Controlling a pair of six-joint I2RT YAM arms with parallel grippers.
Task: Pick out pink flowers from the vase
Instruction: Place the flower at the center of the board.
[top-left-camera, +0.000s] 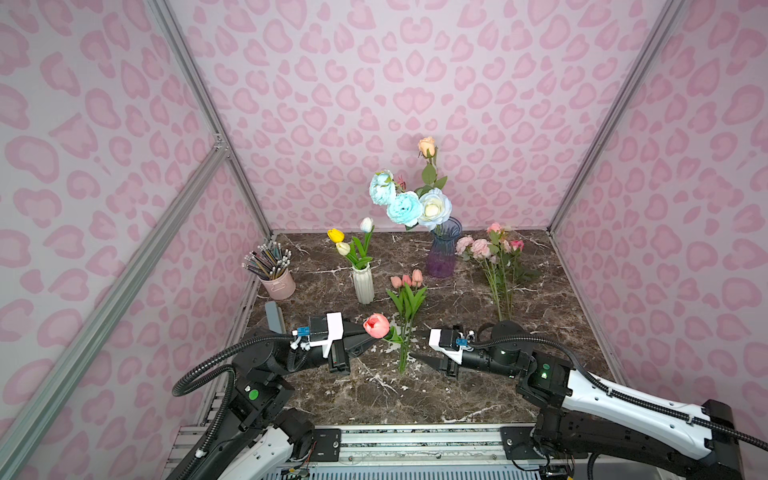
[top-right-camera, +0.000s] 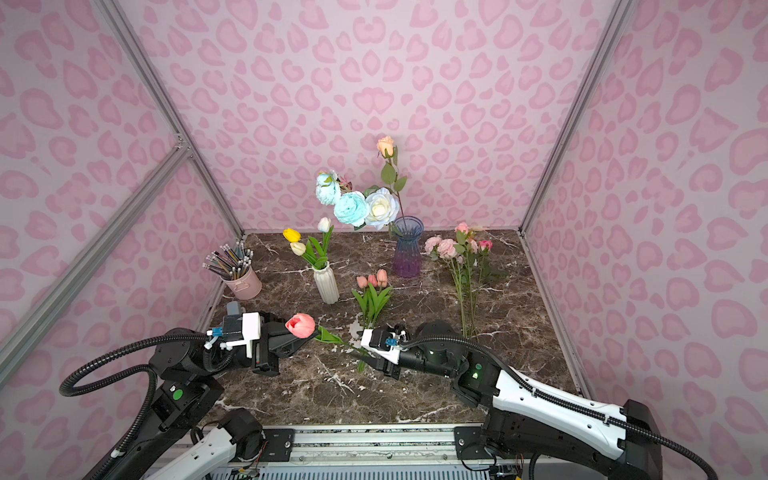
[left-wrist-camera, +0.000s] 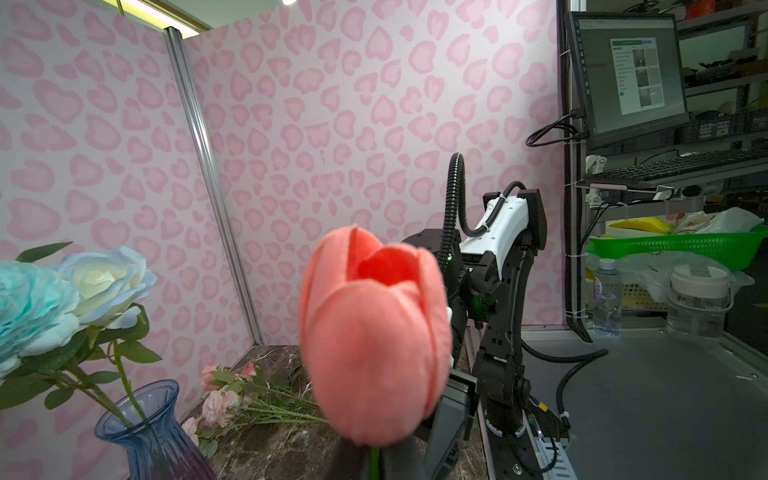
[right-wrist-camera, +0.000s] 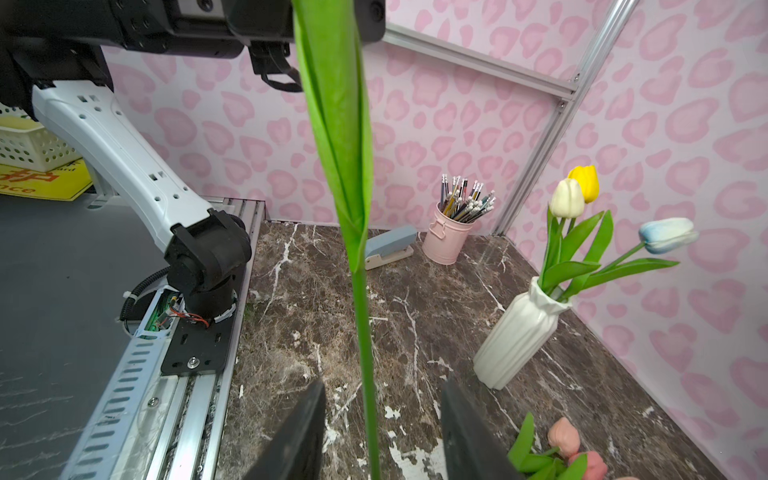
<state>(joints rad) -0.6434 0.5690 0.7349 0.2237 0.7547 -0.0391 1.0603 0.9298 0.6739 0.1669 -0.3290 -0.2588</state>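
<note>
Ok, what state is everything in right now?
Left pincer: shut on the pink tulip, below its bloom.
Right pincer: open, astride that tulip's stem.
Blue vase: upright, holding blue and white blooms.
White vase: upright, holding tulips.
Pink roses: lying flat.
Tulip bunch: lying flat.

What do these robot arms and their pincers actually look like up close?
The left arm and right arm have black joints and white shells, each trailed by a ribbed black hose. A white block with a blue plug sits at each wrist. The left gripper and right gripper are tapered black fingers.
</note>
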